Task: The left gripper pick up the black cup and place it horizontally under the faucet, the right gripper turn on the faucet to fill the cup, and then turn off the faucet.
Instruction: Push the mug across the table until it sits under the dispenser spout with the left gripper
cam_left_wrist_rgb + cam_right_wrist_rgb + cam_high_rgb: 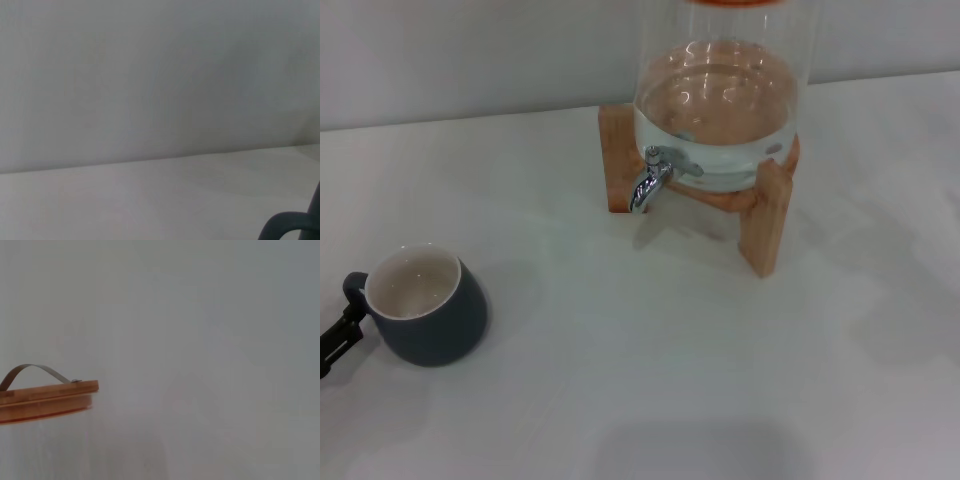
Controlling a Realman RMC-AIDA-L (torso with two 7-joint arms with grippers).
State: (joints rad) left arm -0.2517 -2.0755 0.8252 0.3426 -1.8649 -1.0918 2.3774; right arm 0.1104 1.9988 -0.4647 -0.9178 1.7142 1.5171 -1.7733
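The black cup (pixel 425 305) stands upright on the white table at the left, its cream inside showing and its small handle turned to the far left. Only a black tip of my left gripper (pixel 338 338) shows at the left edge, right at the cup's handle. The left wrist view shows only part of the cup's handle (pixel 285 225) and side. The chrome faucet (pixel 650 180) points down from the glass water dispenser (pixel 720 100) at the back, well to the right of the cup. Nothing stands under the faucet. My right gripper is out of view.
The dispenser sits on a wooden stand (pixel 768 215) with legs on the table; it holds water. Its wooden lid with a metal handle (pixel 47 397) shows in the right wrist view. A pale wall runs behind the table.
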